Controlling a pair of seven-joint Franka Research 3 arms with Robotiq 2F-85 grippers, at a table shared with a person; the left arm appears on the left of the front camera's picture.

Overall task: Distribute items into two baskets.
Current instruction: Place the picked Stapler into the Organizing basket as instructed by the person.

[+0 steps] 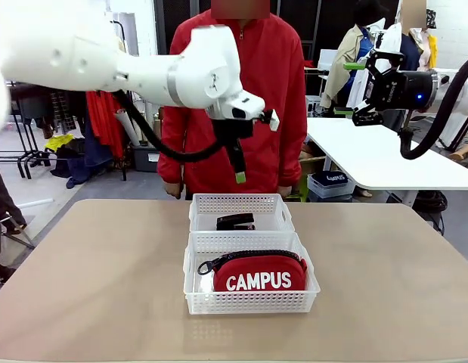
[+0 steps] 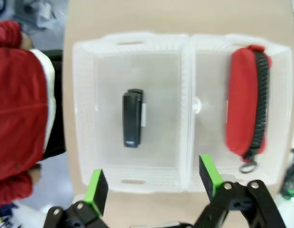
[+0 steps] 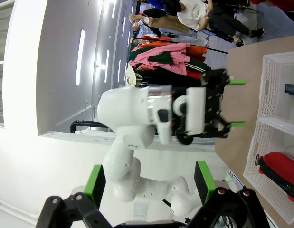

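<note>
Two white lattice baskets stand end to end in the middle of the table. In the far basket lies the black stapler. The near basket holds the red CAMPUS pouch. My left gripper hangs open above the far basket, with nothing between its fingers. Looking down from the left wrist, that gripper frames the stapler in its basket, and the pouch lies in the other basket. My right gripper is raised at the far right, open and empty.
A person in a red jacket stands at the table's far edge, hands low by the edge. A second white table stands behind on the right, with a blue box under it. Bare tabletop lies on both sides of the baskets.
</note>
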